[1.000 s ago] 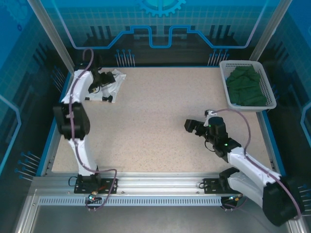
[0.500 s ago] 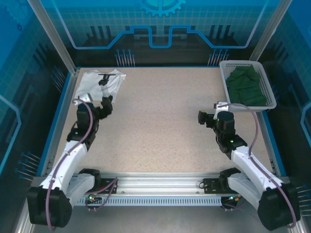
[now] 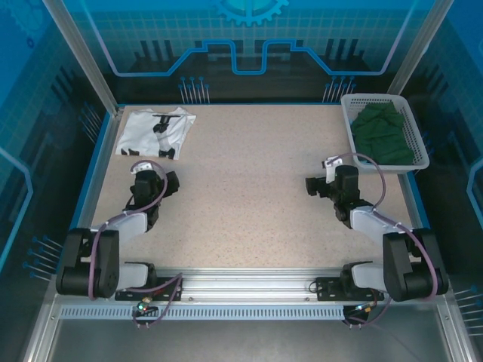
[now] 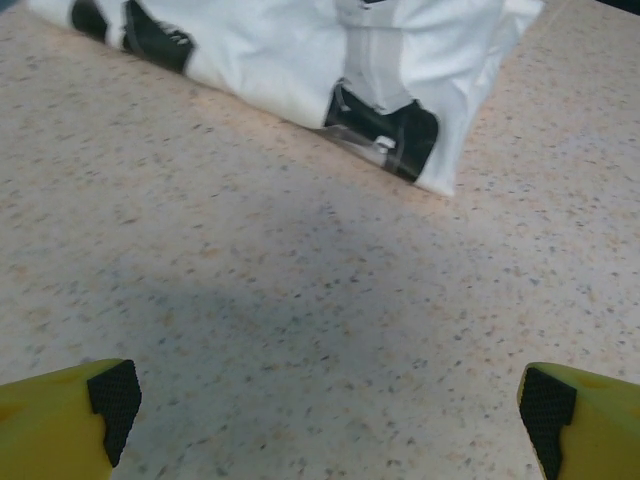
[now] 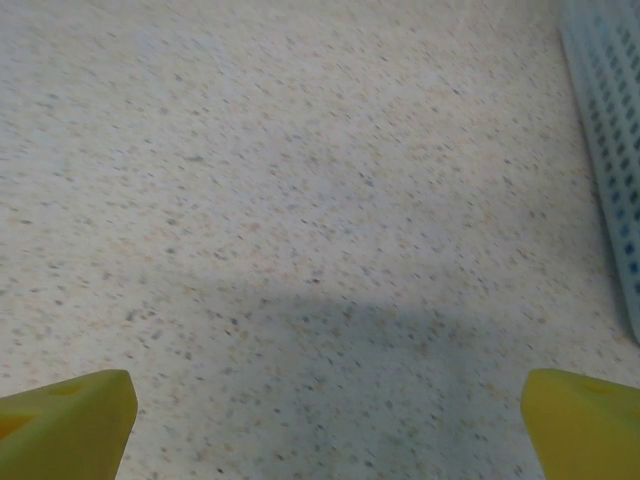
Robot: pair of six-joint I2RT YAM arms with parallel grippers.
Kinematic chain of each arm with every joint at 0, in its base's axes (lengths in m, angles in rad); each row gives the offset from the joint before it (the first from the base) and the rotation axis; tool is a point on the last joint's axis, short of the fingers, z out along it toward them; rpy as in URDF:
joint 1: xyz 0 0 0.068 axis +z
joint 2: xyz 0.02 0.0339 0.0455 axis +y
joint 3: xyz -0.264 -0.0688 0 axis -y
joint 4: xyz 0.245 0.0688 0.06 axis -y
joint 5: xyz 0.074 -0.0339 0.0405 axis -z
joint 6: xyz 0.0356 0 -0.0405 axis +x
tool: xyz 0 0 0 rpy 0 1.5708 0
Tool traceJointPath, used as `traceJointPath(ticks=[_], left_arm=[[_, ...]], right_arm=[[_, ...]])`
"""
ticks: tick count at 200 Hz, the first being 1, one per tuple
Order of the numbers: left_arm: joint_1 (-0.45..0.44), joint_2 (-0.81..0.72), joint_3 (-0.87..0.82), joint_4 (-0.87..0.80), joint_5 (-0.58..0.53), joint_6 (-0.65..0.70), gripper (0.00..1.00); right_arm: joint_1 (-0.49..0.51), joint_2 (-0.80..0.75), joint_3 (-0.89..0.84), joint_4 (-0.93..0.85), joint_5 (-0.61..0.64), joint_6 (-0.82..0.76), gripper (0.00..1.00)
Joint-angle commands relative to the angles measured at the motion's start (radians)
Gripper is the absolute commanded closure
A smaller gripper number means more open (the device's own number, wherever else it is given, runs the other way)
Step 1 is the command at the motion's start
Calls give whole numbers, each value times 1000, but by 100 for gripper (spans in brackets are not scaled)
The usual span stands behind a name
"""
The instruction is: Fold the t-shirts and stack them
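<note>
The white t-shirt point(image 3: 157, 132) with a black print lies folded flat at the table's far left corner. In the left wrist view the white t-shirt point(image 4: 320, 50) is just ahead of my fingers, apart from them. The dark green t-shirt point(image 3: 385, 134) lies bunched in the white basket point(image 3: 349, 124) at the far right. My left gripper point(image 3: 158, 181) point(image 4: 328, 420) hovers low over bare table near that white shirt, open and empty. My right gripper point(image 3: 322, 182) point(image 5: 328, 420) is open and empty over bare table, left of the basket.
The speckled table point(image 3: 249, 181) has a blue raised rim along its left, far and right sides. In the right wrist view the basket's lattice wall point(image 5: 610, 120) stands at the right edge. Both arms are folded back low toward the near edge.
My left arm has drawn back from the white t-shirt toward the near edge, leaving it folded flat. My right arm has shifted right, toward the basket. Both grippers stayed open.
</note>
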Motion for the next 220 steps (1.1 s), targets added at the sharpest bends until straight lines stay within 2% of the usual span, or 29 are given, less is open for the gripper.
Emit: traceJointPath(ticks=[1, 32, 50, 65, 82, 94, 108, 135, 146, 183, 220], left_arm=[[9, 34, 44, 107, 112, 61, 1], [-26, 5, 3, 161, 109, 105, 1], [-61, -20, -30, 206, 63, 127, 1], [-78, -28, -42, 221, 33, 133, 1], [-78, -19, -17, 186, -7, 120, 1], [-77, -40, -13, 161, 12, 123, 1], [-77, -16, -38, 231, 4, 152, 1], [-76, -7, -24, 215, 4, 177, 1], [-75, -14, -56, 282, -5, 195, 1], [-25, -2, -49, 290, 107, 196, 1], [-8, 19, -53, 333, 64, 194, 1]], right_arm=[[-18, 27, -23, 191, -96, -24, 0], [-23, 62, -41, 302, -89, -40, 0], [-35, 67, -116, 449, -89, -37, 0], [-44, 67, -131, 473, -106, -30, 0], [-41, 78, -135, 490, -115, -41, 0], [-42, 94, -143, 514, -105, -37, 0], [-34, 106, -144, 528, -105, -47, 0], [-18, 118, -141, 533, -80, -60, 0], [-15, 134, -150, 561, -70, -58, 0], [-14, 185, -166, 630, -82, -65, 0], [-11, 186, -205, 712, -55, -60, 0]])
